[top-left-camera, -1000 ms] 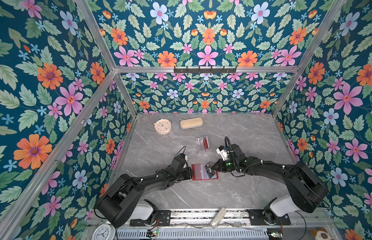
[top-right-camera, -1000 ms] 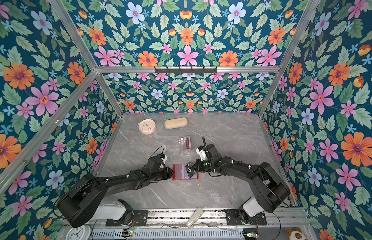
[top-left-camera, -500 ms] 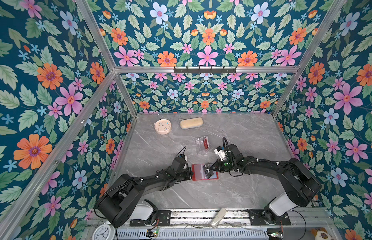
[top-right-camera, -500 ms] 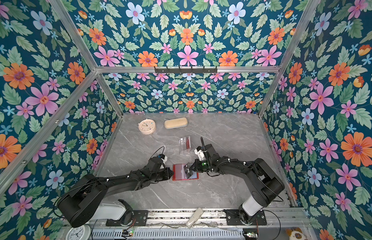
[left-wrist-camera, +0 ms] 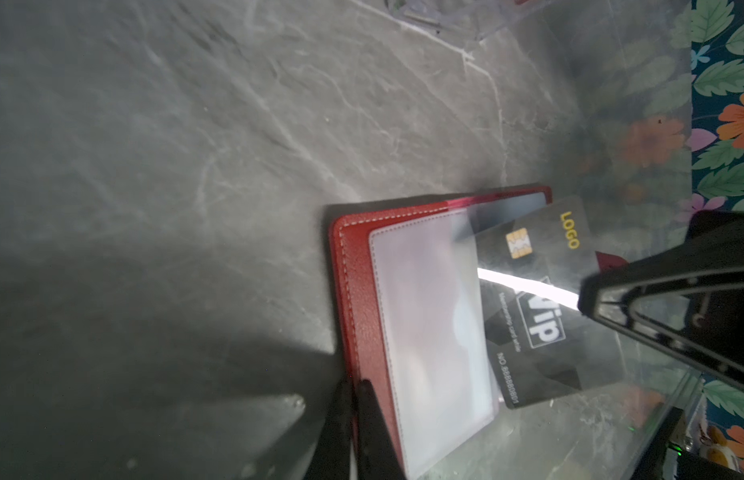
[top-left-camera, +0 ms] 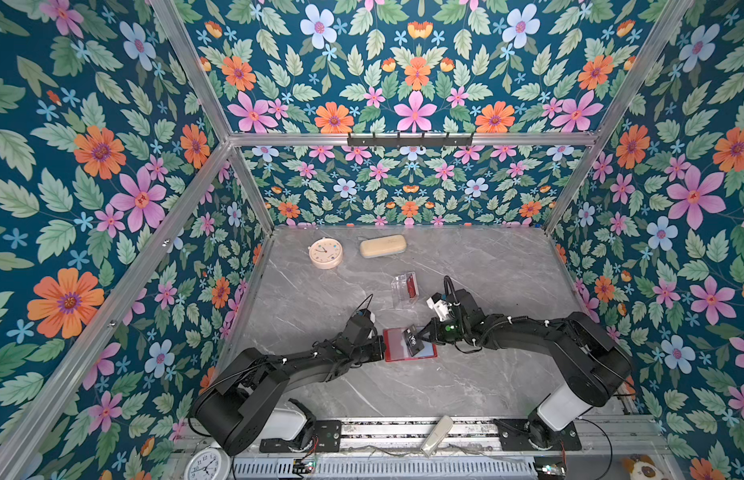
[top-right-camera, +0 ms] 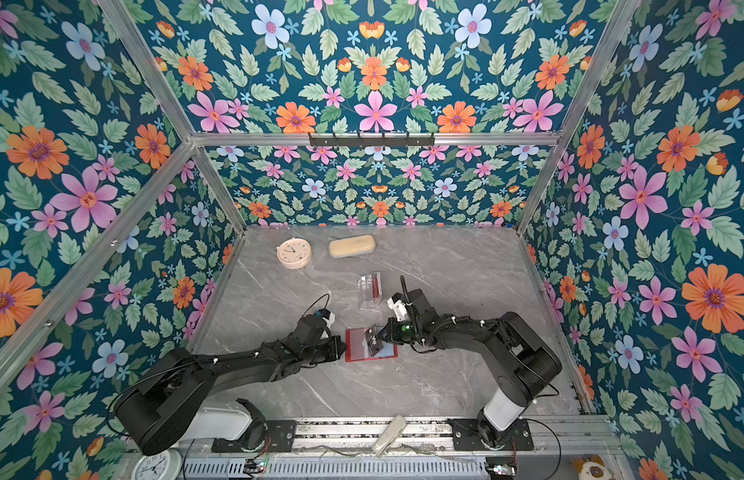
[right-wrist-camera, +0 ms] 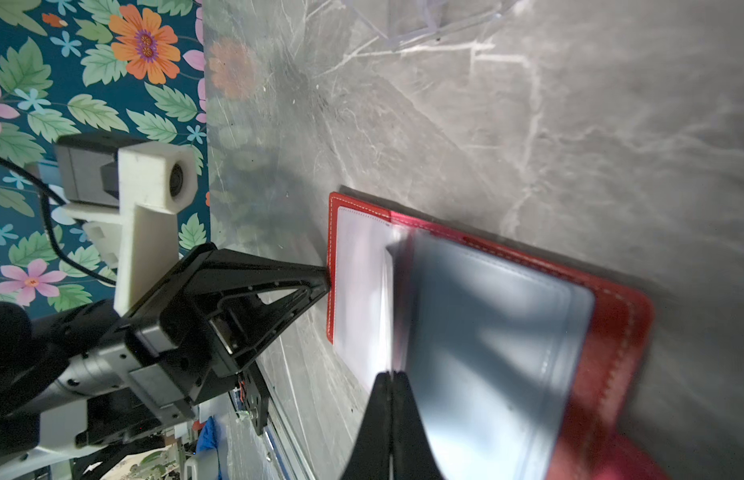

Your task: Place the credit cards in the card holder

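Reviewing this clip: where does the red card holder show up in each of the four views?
Top view: card holder lying open between left gripper and right gripper.
Top view: same spot, slightly further left in frame.
Left wrist: directly ahead of the left gripper, dark card over it.
Right wrist: ahead of the right gripper.
Landmark: left gripper clamping its edge, seen everywhere.

- Matte black left arm (top-left-camera: 304,365) and right arm (top-left-camera: 524,328), ringed with white cable ties, on white cylindrical base housings (top-left-camera: 561,405).
- Black open-triangle tool fingers (right-wrist-camera: 245,270).
- White blocky wrist camera mount (right-wrist-camera: 150,195), trailing a black cable (right-wrist-camera: 46,216).
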{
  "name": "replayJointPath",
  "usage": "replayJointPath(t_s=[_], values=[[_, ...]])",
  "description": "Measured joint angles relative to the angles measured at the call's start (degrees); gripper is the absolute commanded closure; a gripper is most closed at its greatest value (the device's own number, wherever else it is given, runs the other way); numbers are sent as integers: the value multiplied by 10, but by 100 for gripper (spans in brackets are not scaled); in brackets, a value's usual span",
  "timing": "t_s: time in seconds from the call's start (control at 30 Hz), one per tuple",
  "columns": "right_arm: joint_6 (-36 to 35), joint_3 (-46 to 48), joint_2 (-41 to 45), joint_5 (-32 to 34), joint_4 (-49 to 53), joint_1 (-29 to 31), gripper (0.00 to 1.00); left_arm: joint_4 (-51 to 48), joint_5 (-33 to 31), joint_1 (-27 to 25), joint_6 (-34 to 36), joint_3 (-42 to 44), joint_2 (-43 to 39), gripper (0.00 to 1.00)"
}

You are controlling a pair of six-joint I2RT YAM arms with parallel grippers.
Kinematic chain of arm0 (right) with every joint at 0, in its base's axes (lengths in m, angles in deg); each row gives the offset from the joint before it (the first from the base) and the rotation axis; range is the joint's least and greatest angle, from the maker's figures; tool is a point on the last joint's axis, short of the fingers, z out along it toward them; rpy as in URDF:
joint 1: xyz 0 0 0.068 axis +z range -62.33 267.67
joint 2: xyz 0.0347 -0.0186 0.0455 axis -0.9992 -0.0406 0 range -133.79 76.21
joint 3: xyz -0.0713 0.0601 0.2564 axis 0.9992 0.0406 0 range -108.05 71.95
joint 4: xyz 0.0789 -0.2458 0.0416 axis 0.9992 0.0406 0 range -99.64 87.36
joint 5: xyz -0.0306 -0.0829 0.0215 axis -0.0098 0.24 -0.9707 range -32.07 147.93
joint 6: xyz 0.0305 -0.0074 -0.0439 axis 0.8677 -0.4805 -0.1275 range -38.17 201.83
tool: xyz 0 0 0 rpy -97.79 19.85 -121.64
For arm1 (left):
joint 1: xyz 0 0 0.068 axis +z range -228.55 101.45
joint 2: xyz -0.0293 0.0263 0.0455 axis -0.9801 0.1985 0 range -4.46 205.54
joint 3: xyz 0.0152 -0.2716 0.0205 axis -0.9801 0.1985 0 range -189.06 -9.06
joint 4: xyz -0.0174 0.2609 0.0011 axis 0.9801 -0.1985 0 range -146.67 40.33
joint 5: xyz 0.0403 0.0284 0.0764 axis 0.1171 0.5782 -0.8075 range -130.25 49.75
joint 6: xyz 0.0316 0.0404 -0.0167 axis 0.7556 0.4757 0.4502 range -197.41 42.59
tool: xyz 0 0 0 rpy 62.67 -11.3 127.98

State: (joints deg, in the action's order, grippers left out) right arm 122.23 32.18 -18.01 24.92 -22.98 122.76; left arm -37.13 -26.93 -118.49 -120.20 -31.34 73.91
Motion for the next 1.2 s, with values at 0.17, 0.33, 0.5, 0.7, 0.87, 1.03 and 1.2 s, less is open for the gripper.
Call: replayJointPath(t_s=[0.17,0.33,0.5,0.7,0.87,1.03,1.2], values=[[21,13,-3,1,-37,0,100,4,0,-2,-3,2,0,99],[35,20,-23,2,-63,0,100,6,0,-3,-3,3,0,100],[42,23,-29,3,-82,1,100,7,-1,-4,-3,3,0,100],[48,29,-33,7,-100,4,100,8,-4,-6,-3,4,0,100],[50,30,-37,14,-107,7,100,12,-4,-7,-5,6,0,100],[50,26,-39,17,-105,16,97,14,-7,-8,-5,7,0,100],[41,13,-36,37,-73,25,72,15,-10,-9,-5,7,0,100]])
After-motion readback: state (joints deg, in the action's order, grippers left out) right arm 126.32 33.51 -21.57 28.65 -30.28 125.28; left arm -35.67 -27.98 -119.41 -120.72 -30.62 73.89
